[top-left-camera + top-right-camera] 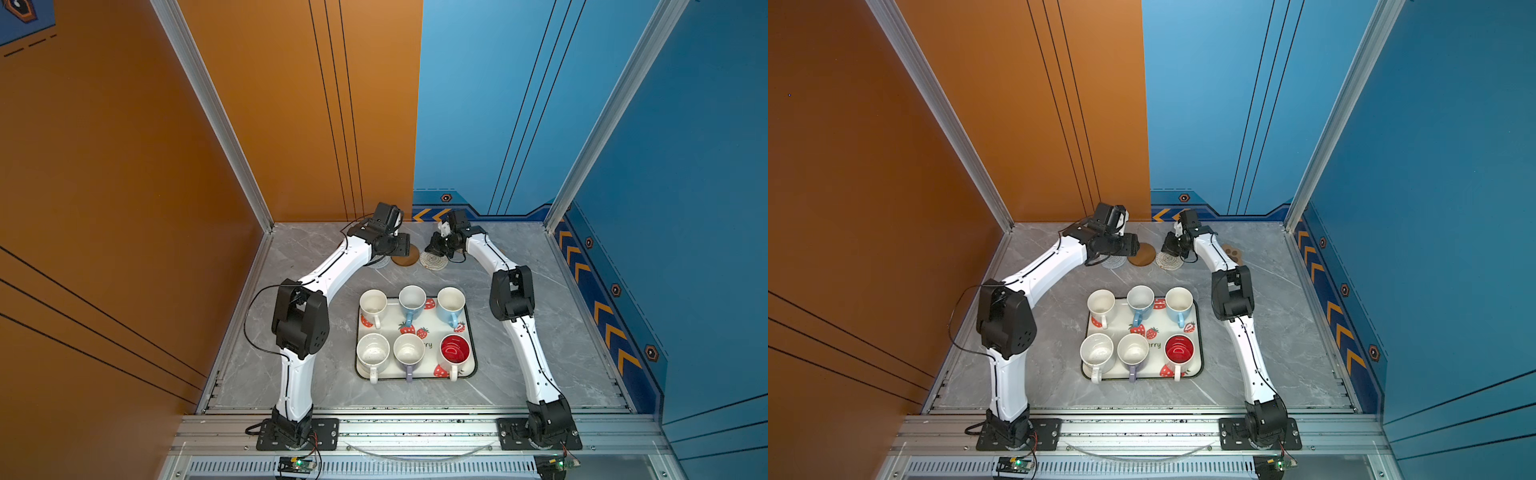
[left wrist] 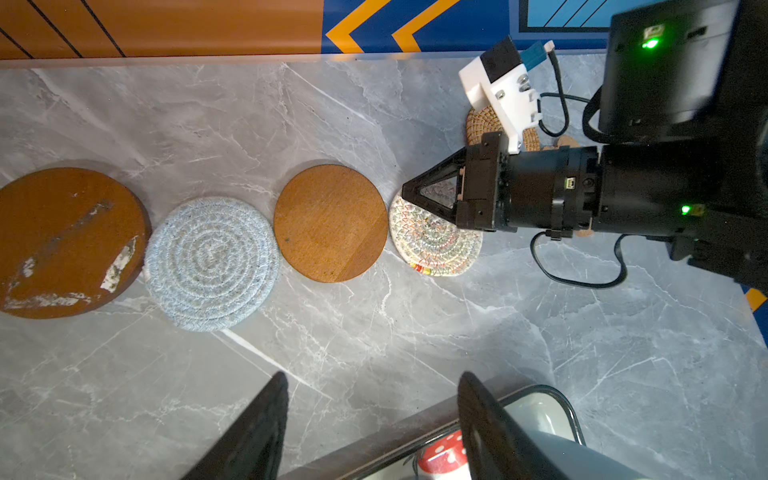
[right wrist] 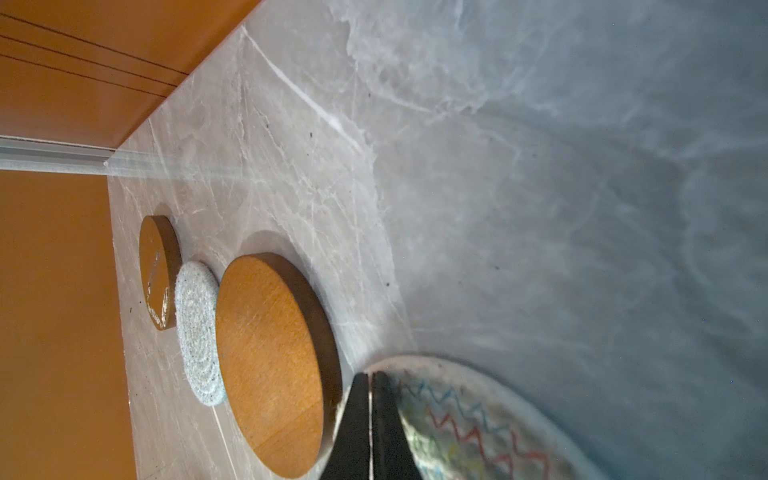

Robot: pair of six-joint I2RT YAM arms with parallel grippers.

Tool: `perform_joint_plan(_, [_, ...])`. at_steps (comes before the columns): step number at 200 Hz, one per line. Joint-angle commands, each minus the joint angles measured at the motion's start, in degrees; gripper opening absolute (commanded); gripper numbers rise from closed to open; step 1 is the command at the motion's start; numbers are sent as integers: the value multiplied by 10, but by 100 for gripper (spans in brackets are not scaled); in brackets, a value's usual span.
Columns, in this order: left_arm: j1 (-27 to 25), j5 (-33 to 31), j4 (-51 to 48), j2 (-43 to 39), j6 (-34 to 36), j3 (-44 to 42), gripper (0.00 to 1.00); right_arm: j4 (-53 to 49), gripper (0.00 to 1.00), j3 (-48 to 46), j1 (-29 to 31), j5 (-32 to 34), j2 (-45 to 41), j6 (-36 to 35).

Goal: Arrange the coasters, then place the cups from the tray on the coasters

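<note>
Standing here watching, the right gripper is pinched completely closed, its tips down on the far left edge of the cream woven spiral coaster with the zigzag stitching, holding nothing as far as I can see. That mat is soft and sits right beside the clean smooth brown disc coaster. My worry is that any push toward the disc could bunch the mat up or shove it into its neighbour, and the row is already packed tight for mugs with handles.

The left gripper hangs wide open and empty over bare marble near the cream strawberry tray, where all six handled ceramic mugs sit.

The left wrist view gives the whole line: scuffed brown disc coaster, grey woven spiral coaster, and the tan rattan round coaster peeking out behind the right wrist. From above, the left arm hides most of that. The tan paw-print coaster only shows clearly in a top view, close beside the right forearm, so a careless swing could knock it.
</note>
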Motion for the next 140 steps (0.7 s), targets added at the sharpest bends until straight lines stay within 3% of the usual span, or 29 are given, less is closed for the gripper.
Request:
perform_joint_plan(1, [5, 10, 9, -11, -7, -2, 66, 18, 0, 15, -5, 3, 16, 12])
perform_joint_plan(96, [5, 9, 8, -18, -7, -9, 66, 45, 0, 15, -11, -11, 15, 30])
perform_joint_plan(140, [2, 10, 10, -24, -12, -9, 65, 37, 0, -20, -15, -7, -58, 4])
